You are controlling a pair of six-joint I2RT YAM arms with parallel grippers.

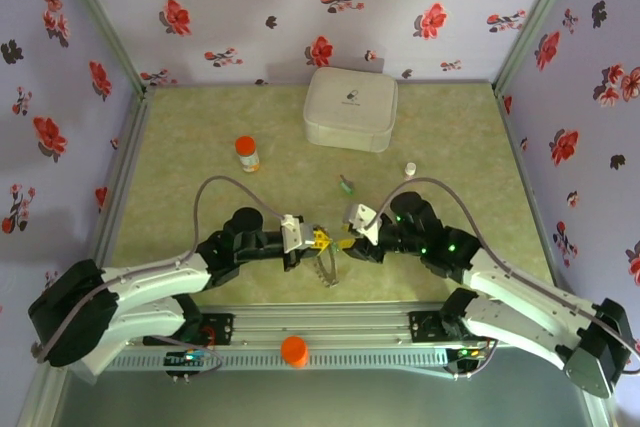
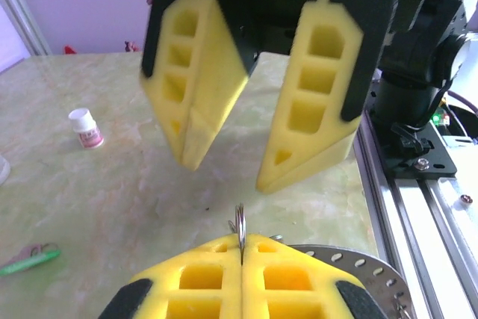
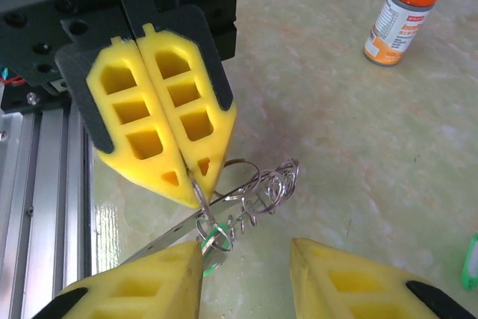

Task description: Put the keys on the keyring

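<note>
The keyring is a bunch of linked silver wire rings, hanging between both grippers above the table. My left gripper is shut on one ring, which stands edge-on between its yellow pads. In the right wrist view that same pinch sits just ahead of my right gripper, which is open. One green key shows at a small ring, against my right gripper's left finger. A second green key lies on the table beyond the grippers.
A flat perforated metal strip hangs with the rings. A white vial, an orange-capped bottle and a white case stand farther back. The rail with an orange knob runs along the near edge.
</note>
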